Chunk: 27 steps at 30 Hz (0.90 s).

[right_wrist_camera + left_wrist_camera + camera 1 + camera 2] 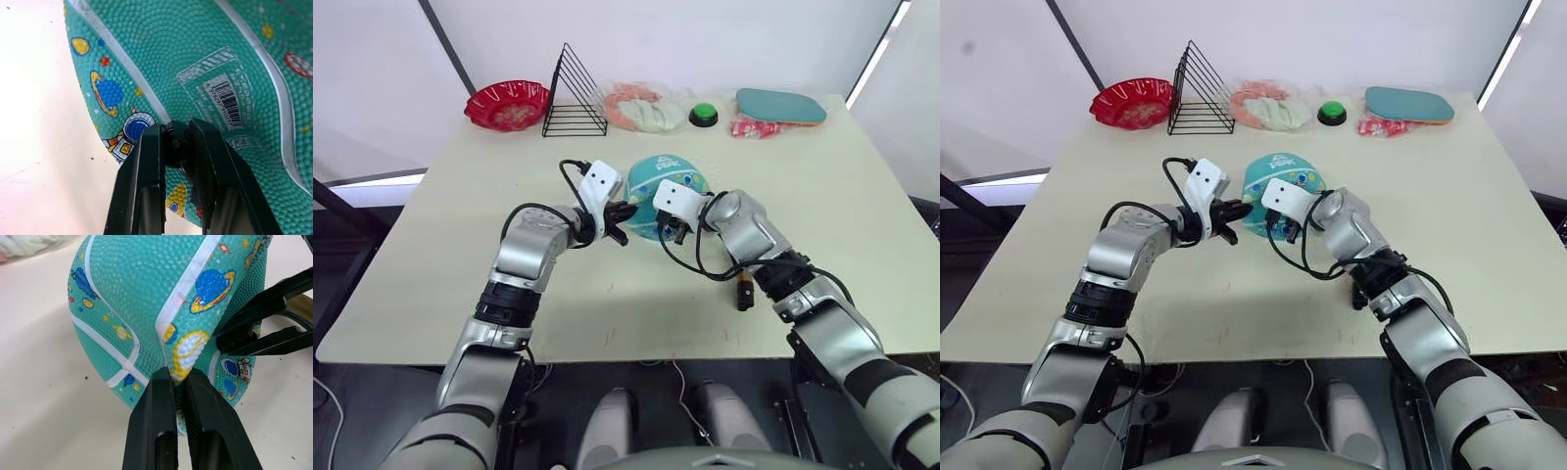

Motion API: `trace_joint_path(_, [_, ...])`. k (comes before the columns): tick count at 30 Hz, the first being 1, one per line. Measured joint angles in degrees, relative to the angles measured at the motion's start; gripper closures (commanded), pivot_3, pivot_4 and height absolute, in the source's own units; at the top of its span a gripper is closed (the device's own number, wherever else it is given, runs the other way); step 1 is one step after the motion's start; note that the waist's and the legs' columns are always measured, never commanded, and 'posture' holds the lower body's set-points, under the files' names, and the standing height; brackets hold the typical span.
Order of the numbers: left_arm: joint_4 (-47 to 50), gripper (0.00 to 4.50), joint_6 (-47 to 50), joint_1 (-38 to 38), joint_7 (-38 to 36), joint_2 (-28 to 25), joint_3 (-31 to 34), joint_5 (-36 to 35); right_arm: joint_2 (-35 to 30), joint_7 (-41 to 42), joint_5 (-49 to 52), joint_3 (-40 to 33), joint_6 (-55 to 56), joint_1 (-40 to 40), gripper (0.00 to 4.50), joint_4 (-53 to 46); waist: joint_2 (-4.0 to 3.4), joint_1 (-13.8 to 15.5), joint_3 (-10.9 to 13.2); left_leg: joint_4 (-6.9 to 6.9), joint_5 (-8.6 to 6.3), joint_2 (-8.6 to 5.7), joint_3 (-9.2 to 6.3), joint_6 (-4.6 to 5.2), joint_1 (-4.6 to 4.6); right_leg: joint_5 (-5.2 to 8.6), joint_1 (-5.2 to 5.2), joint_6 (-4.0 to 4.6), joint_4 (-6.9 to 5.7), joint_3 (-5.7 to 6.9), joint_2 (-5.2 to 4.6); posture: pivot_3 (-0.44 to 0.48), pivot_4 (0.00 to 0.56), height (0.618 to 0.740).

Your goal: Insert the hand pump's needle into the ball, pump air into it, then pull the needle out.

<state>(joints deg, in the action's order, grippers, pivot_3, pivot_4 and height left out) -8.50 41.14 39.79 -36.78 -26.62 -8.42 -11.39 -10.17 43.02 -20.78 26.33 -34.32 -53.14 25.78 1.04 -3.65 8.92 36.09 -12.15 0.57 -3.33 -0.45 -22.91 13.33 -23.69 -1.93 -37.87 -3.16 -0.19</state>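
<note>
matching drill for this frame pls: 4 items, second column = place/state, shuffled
Items:
1. ball
2. left gripper
3. red bowl
4. green button

Places/states:
A. far left corner of the table, beside the wire rack
B. pinching a fold of the ball's skin
C. mid-table, between the two grippers
D. far edge, between the bagged item and the teal paddle

Pairs: 1-C, 2-B, 3-A, 4-D
</note>
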Motion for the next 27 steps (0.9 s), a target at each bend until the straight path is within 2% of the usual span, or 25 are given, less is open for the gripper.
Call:
trace_joint_path(1, [-0.4, 4.50, -0.3, 0.2, -0.2, 0.1, -0.1, 0.2, -0.1, -0.1, 0.3, -0.4, 0.0, 0.4, 3.18, -0.5, 0.00, 0.1, 0.0, 0.01, 0.00, 0.00, 0.00, 0.00, 0.00, 0.00, 0.00, -0.01, 0.00, 0.01, 0.00, 0.000, 0.150, 0.740])
trace_joint_path(2, [-0.7, 4.50, -0.4, 0.4, -0.2, 0.3, 0.0, 0.3, -0.3, 0.0, 0.8, -0.6, -0.1, 0.9, 2.89, -1.0, 0.02, 0.2, 0.0, 0.02, 0.00, 0.00, -0.03, 0.01, 0.00, 0.00, 0.01, 0.00, -0.01, 0.04, 0.01, 0.000, 0.150, 0.740])
trace_joint_path(6, [-1.1, 4.50, -0.7, 0.9, -0.5, 0.7, 0.1, 0.7, -1.7, 0.2, 2.6, -2.1, -0.7, 3.5, 0.71, -4.2, -0.05, 0.5, 0.3, 0.02, 0.00, 0.00, -0.04, 0.01, -0.05, 0.01, 0.00, 0.00, 0.00, 0.06, 0.00, 0.000, 0.150, 0.740])
trace_joint_path(15, [-1.0, 4.50, -1.0, 1.6, -0.5, 1.5, 0.2, 1.1, -13.0, 6.0, 8.5, -7.3, -10.0, 11.5, 0.71, -30.6, -0.11, 1.5, 0.9, 0.02, 0.00, -0.02, -0.17, 0.01, -0.32, 0.02, -0.10, -0.02, 0.14, 0.20, -0.03, 0.000, 0.150, 0.740])
trace_joint_path(16, [-0.7, 4.50, -0.9, 1.6, -0.5, 1.7, 0.4, 1.0, -17.2, 8.8, 11.8, -10.3, -12.9, 15.7, 0.71, -40.0, -0.12, 1.6, 0.9, 0.17, 0.00, -0.03, -0.33, 0.01, -0.63, 0.01, -0.25, -0.03, 0.18, 0.38, -0.06, 0.000, 0.150, 0.740])
trace_joint_path(21, [0.7, 4.50, 0.3, 1.2, -0.8, 1.6, 1.2, 0.6, -23.4, 11.8, 19.4, -19.8, -18.8, 21.5, 0.71, -53.7, -0.07, 1.4, 1.2, 0.26, 0.01, -0.06, -0.36, 0.01, -0.76, 0.00, -0.37, -0.06, 0.17, 0.50, -0.15, 0.000, 0.150, 0.740])
trace_joint_path(22, [1.0, 3.72, 0.5, 1.0, -0.9, 1.4, 1.4, 0.4, -24.3, 12.0, 20.9, -21.3, -19.7, 22.5, 0.66, -55.7, -0.04, 1.4, 1.2, 0.26, 0.00, -0.04, -0.37, 0.01, -0.76, 0.01, -0.37, -0.05, 0.17, 0.51, -0.13, 0.000, 0.150, 0.740])
trace_joint_path(23, [1.3, 3.51, 0.7, 0.9, -1.0, 1.3, 1.5, 0.2, -24.9, 12.2, 22.3, -22.8, -20.6, 23.2, 0.66, -57.1, -0.03, 1.3, 1.2, 0.26, 0.00, -0.04, -0.38, 0.01, -0.76, 0.01, -0.37, -0.05, 0.17, 0.51, -0.12, 0.000, 0.150, 0.740])
trace_joint_path(26, [3.4, 2.14, 2.4, -0.2, -1.7, 1.1, 2.4, -1.4, -27.6, 13.4, 28.7, -31.2, -22.4, 29.0, 0.66, -63.6, 0.00, 1.5, 1.3, 0.26, 0.00, -0.06, -0.44, 0.01, -0.83, 0.01, -0.37, -0.04, 0.19, 0.54, -0.12, 0.000, 0.150, 0.740])
trace_joint_path(27, [3.5, 1.80, 2.5, -0.4, -1.8, 1.0, 2.6, -1.5, -27.8, 13.6, 29.0, -31.6, -22.5, 29.3, 0.66, -63.9, 0.01, 1.5, 1.3, 0.26, 0.00, -0.07, -0.44, 0.01, -0.84, 0.01, -0.37, -0.04, 0.20, 0.54, -0.14, 0.000, 0.150, 0.740])
